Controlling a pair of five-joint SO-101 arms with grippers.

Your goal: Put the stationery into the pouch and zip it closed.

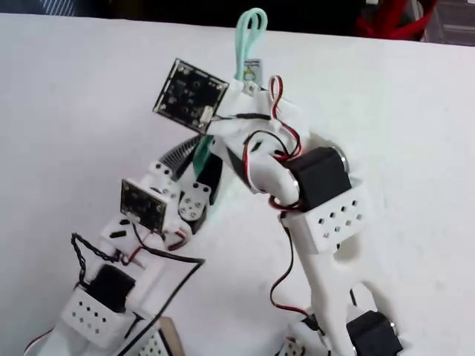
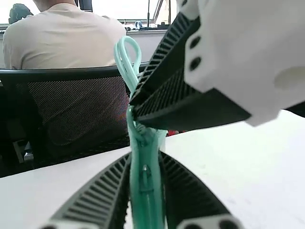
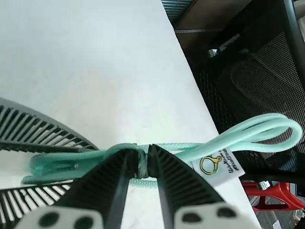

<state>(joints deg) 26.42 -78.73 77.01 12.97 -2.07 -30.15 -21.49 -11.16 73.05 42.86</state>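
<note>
Where the arms meet: the mint pouch point(image 2: 145, 191) is held upright over the white table point(image 1: 74, 89), gripped from two sides at once; whether it touches the tabletop cannot be told.
Left gripper point(image 2: 145, 156): pressed together on the pouch's body, with the green fabric squeezed flat between its ribbed black fingers point(image 2: 95, 195).
Right gripper point(image 3: 142, 155): pinched on the pouch's top edge, at the end where the loop is attached. A small dark piece is caught between its tips, and whether that is the zip pull cannot be told.
Loop point(image 3: 257, 136): a doubled mint cord, seen reaching out beyond the right gripper toward the table's far edge.
Tag point(image 3: 217, 167): a white card with a yellow mark, hung at the loop's base, just beside the right gripper.
Zip: its state cannot be made out.
Contents: hidden by fabric and fingers.
Beyond the table: a black mesh chair point(image 2: 71, 109) is seen.
</note>
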